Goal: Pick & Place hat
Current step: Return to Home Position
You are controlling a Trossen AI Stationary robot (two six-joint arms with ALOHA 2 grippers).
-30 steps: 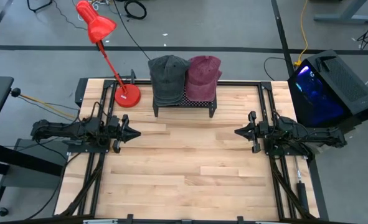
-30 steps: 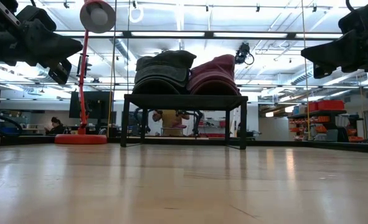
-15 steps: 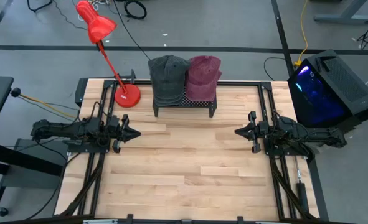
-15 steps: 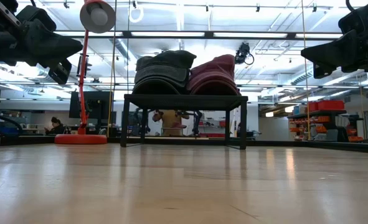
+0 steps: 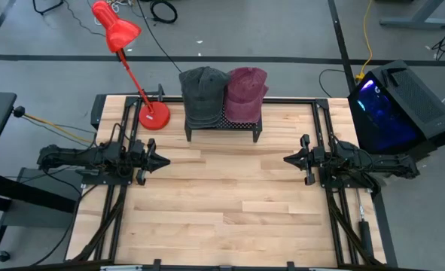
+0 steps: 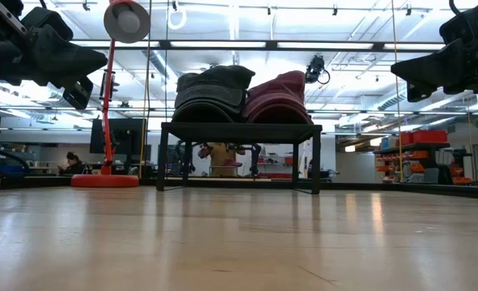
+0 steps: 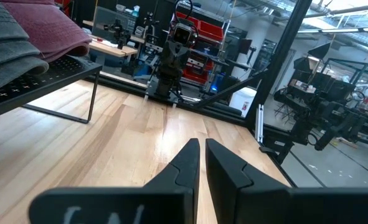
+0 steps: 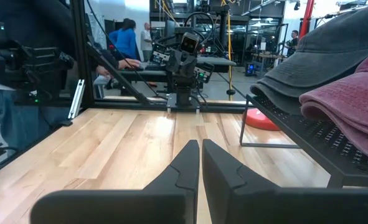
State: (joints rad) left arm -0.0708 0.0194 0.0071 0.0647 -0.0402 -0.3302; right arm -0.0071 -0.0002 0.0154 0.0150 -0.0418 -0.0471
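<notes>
Two hats lie side by side on a black mesh stand (image 5: 222, 124) at the table's far edge: a dark grey hat (image 5: 203, 94) on the left and a maroon hat (image 5: 245, 92) on the right, both resting on the stand's top. My left gripper (image 5: 164, 160) waits shut at the table's left side, pointing level toward the middle. My right gripper (image 5: 287, 159) waits shut at the right side, facing it. Both hang above the wood and hold nothing. The left wrist view shows the shut gripper (image 7: 202, 155); the right wrist view shows the other gripper (image 8: 200, 155).
A red desk lamp (image 5: 153, 115) stands on its round base at the table's far left corner, its arm leaning out past the far edge. A black computer case (image 5: 403, 105) sits off the table's right side. Bare wooden tabletop (image 5: 222, 196) lies between the grippers.
</notes>
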